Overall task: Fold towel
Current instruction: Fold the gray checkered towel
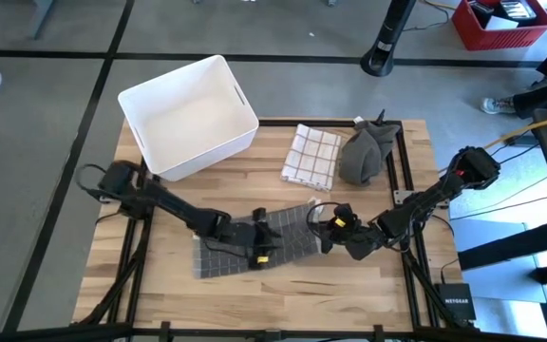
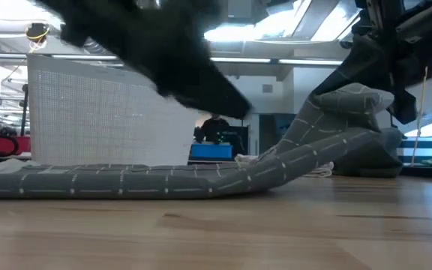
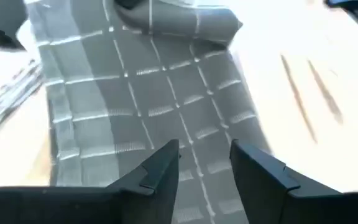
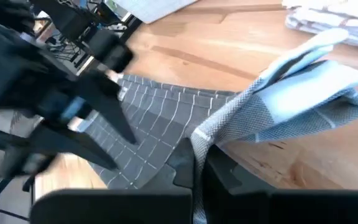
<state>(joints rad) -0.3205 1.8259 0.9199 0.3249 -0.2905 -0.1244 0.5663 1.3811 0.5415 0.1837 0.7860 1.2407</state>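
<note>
The right claw (image 4: 194, 165) is clamped on the near right corner of the grey towel (image 1: 245, 242) and holds that corner off the bench (image 1: 349, 285), likely so it can be carried over the rest of the cloth for a fold. The left claw (image 3: 205, 165) moves above the flat part with its fingers parted and nothing between them. The towel lies at the front middle of the bench, grey with a thin pale grid, mostly flat, its lifted end rising in a soft crumpled ramp. A white bin (image 1: 188, 114), a checked cloth (image 1: 310, 155) and a dark bundle (image 1: 367, 150) sit behind it
</note>
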